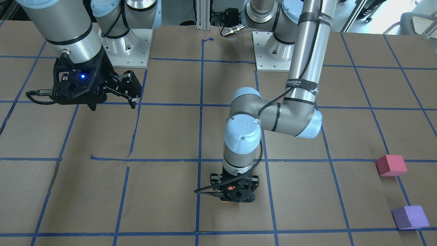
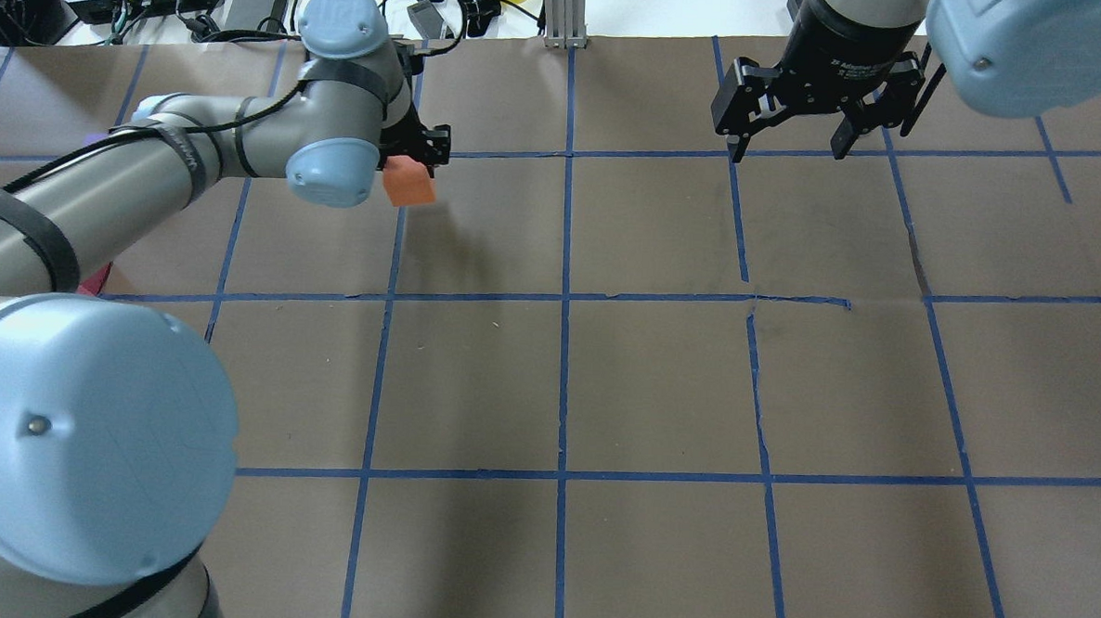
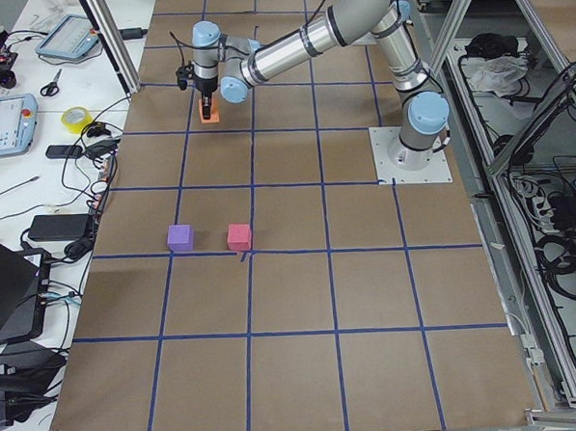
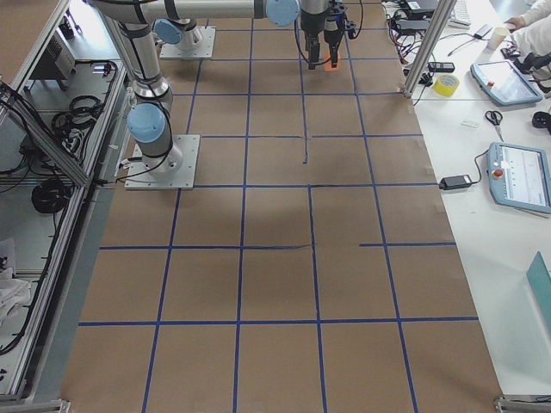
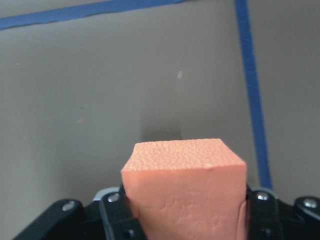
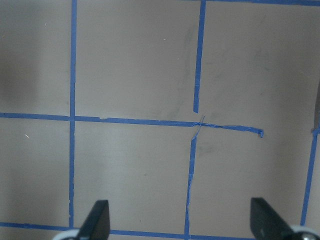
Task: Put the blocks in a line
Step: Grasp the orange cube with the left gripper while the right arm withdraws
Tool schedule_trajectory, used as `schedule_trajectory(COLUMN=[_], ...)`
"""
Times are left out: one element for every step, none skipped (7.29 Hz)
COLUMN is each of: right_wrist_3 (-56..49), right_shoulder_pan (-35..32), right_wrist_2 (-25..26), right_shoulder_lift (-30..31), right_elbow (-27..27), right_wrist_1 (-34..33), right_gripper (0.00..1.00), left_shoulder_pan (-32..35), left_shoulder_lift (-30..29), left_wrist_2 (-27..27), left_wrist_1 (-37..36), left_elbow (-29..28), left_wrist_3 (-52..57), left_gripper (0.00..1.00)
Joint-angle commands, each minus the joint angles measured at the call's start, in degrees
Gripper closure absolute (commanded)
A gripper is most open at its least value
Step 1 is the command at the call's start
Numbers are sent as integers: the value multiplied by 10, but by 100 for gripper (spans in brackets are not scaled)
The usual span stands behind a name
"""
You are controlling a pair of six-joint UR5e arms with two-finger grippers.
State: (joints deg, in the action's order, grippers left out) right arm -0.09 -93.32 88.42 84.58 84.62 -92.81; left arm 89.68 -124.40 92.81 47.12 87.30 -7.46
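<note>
Filling the bottom of the left wrist view, the orange block (image 5: 185,190) is sitting squeezed between the two fingers of the left gripper (image 1: 236,195), which is pointing straight down and clamping it on two opposite faces. The block is hanging low over the bench (image 2: 658,388), close to the edge across from the robot and about midway along it. Its underside is clear of the brown paper (image 5: 100,100).

The crimson-pink block (image 1: 391,165) and the purple block (image 1: 410,217) are lying near each other but not touching, toward the bench end on the robot's left. The purple one is the nearer to the corner on the operators' side. Both are sitting well apart from the orange block.

The right gripper (image 2: 787,148) is hovering above the other half of the bench with its fingers spread wide and nothing between them.

The step in hand appears to be the carrying of the orange block. With the other two blocks already near each other, the line looks begun. The next move is probably calling for a level traverse toward the other two. It is also asking for a set-down square on their axis and close beside one of them before the fingers are parting.
</note>
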Motion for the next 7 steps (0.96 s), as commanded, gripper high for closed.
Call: schedule_trajectory(right_wrist_3=[2, 2, 2, 3, 0, -2, -1], right_shoulder_pan=[-2, -3, -3, -4, -4, -4, -5], right_wrist_2=[-1, -3, -3, -29, -49, -47, -43], right_shoulder_lift=[15, 16, 16, 6, 8, 10, -2], right_elbow=[6, 9, 9, 9, 10, 11, 13], right_wrist_1=[3, 1, 1, -9, -8, -6, -30], right_gripper=[0, 0, 0, 0, 0, 0, 0], left_shoulder_pan=[-125, -167, -205, -233, -271, -294, -301], left_shoulder_lift=[-2, -11, -15, -16, -15, -22, -28], left_wrist_2=[2, 2, 3, 4, 4, 3, 2], left_wrist_1=[4, 6, 17, 59, 137, 198, 198], left_elbow=[-11, -27, -40, -60, -106, -149, -153], left_wrist_3=[95, 180, 247, 261, 263, 287, 333], left_gripper=[100, 100, 100, 100, 100, 100, 100])
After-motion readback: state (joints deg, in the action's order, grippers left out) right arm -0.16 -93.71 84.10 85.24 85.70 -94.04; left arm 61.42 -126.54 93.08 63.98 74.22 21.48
